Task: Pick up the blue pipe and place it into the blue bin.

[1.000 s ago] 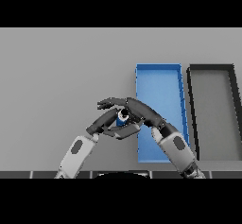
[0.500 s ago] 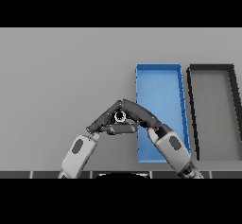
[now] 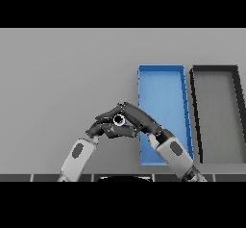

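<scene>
The right hand [image 3: 140, 119] and left hand [image 3: 104, 126] meet fingertip to fingertip over the grey table [image 3: 62, 78], fingers curled around the blue pipe [image 3: 118, 120], of which only a pale round end shows between them, just left of the blue bin [image 3: 161, 69]. A black bin [image 3: 215, 69] stands further right.

A second ago the left hand [image 3: 103, 126] and right hand [image 3: 139, 119] met just left of the blue bin [image 3: 161, 70] with a loose gap between them, and the blue pipe [image 3: 118, 120] showed there as a blue body. Since then the fingers [image 3: 126, 131] have drawn tighter over the pipe, so only its pale ring end shows, no blue. Both hands have flattened and lowered slightly beside the bin's left wall, the left forearm swinging a little rightward toward the bin.
</scene>
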Robot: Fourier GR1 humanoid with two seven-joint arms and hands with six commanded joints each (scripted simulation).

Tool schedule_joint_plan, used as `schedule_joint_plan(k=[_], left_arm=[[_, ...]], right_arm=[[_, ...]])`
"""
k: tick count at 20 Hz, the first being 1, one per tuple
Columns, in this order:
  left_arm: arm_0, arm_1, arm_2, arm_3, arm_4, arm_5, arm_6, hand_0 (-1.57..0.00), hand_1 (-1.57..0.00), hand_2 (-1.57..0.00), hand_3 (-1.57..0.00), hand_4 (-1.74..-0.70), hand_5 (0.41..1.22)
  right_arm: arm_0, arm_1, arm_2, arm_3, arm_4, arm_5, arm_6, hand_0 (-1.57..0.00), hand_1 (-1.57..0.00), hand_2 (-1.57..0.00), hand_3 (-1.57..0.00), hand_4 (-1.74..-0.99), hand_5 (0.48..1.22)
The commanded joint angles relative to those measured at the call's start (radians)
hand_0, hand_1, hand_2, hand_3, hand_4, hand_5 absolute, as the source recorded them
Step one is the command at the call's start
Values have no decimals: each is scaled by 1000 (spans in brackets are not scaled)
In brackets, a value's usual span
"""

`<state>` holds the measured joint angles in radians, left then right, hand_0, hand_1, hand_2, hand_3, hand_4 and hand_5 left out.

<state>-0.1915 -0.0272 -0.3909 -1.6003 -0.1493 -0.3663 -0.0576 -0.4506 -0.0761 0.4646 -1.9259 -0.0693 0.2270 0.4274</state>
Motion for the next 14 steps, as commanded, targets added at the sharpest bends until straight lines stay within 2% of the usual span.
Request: schedule_joint_plan(k=[1, 3, 4, 6, 7, 9, 10, 12, 14], left_arm=[[-14, 2, 3, 6, 9, -33, 24, -935, -858, -827, -746, -1372, 1221], [-11, 18, 12, 10, -12, -77, 9, -598, -549, -529, -477, -1206, 1221], [-9, 11, 7, 0, -39, -76, 25, -478, -439, -423, -381, -1136, 1132], [-4, 12, 29, 7, -34, -79, 46, -306, -281, -270, -244, -1047, 938], [-12, 4, 32, 1, -28, -76, 88, -244, -224, -216, -195, -1017, 848], [-2, -6, 32, -5, -16, -73, 106, -156, -143, -138, -124, -980, 704], [-4, -10, 41, -4, -4, -73, 136, -125, -114, -110, -99, -970, 647], [5, -11, 38, 6, -12, -67, 126, -79, -73, -70, -63, -968, 567], [6, -5, 33, -2, -32, -55, 122, -50, -46, -45, -40, -947, 513]], right_arm=[[-6, 1, -4, -2, 0, -4, 28, -1561, -1561, -1561, -1553, -1736, 1205], [-8, 8, -7, -8, 2, -6, 71, -1565, -1565, -1565, -1559, -1738, 1211], [-6, 15, -2, -15, 8, -10, 90, -1566, -1566, -1566, -1562, -1738, 1213], [0, 23, 7, -15, 36, -12, 84, -1568, -1568, -1568, -1565, -1739, 1216], [-9, 22, 0, -8, 41, -9, 78, -1568, -1568, -1569, -1566, -1740, 1217], [0, 32, 4, -11, 54, -17, 72, -1569, -1569, -1569, -1568, -1740, 1218], [12, 23, 4, -15, 61, -11, 53, -1570, -1570, -1570, -1569, -1740, 1219], [9, 31, -14, -11, 39, -9, 71, -1570, -1570, -1570, -1569, -1741, 1220], [17, 47, -15, -22, 33, -13, 55, -1570, -1570, -1570, -1570, -1741, 1220]])
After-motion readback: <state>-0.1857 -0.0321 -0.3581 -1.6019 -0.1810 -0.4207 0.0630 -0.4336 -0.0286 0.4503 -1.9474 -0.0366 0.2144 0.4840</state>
